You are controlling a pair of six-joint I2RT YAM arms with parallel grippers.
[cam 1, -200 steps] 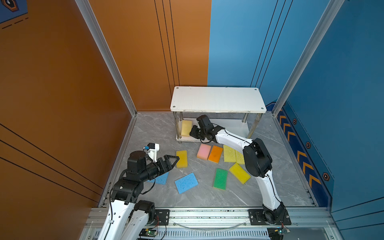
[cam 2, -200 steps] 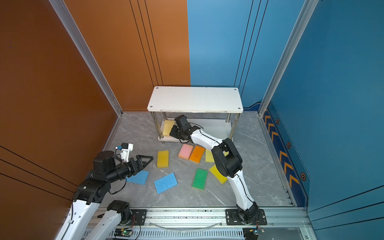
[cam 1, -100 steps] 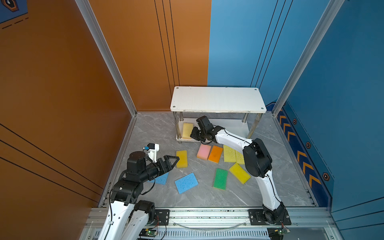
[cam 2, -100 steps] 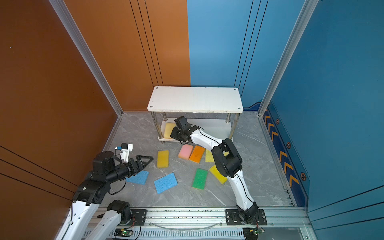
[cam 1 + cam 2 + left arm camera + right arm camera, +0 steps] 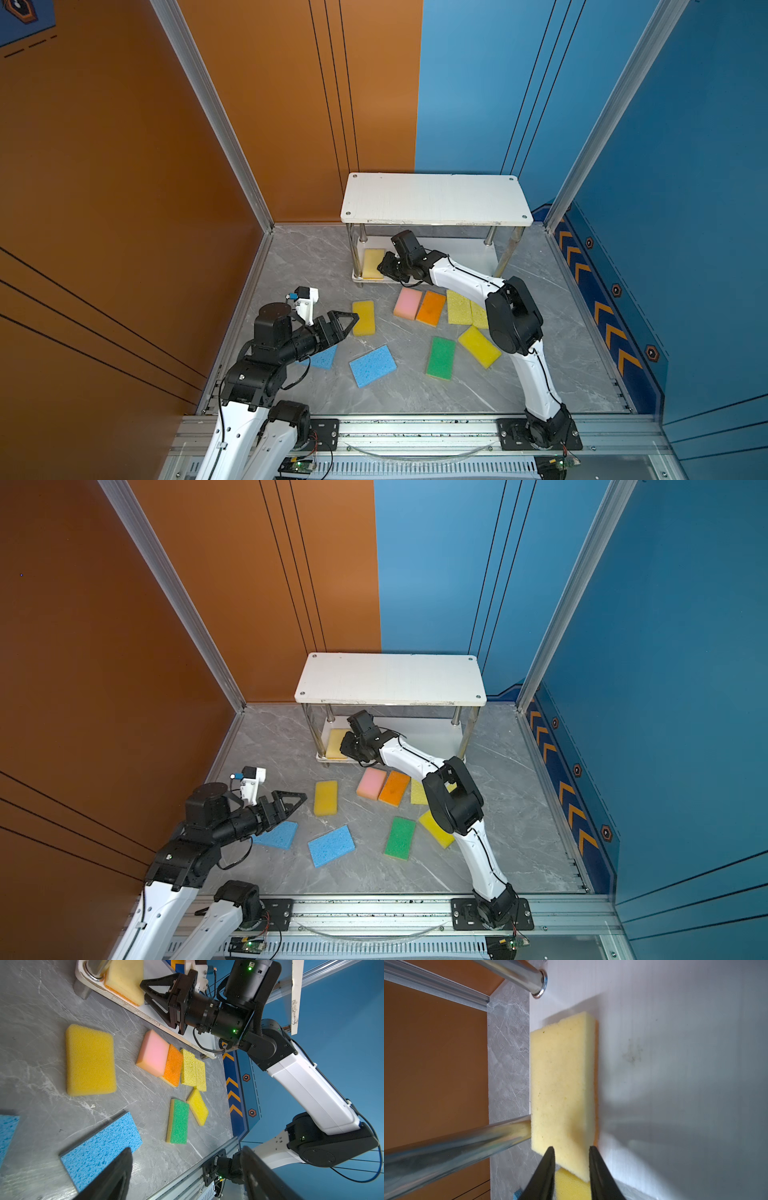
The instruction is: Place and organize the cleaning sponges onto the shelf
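Right pincer (image 5: 571, 1148), jaws slightly parted, faces the one shelved pale yellow sponge (image 5: 562, 1088); I count nine more unshelved behind it.

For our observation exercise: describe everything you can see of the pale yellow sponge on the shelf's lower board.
The sponge is a pale yellow, fine-pored foam rectangle with a thin orange layer underneath. It lies flat on the white lower board, at its left end in both top views, close beside a metal post. The right gripper is at its near end with jaws slightly parted; whether they touch it is unclear.
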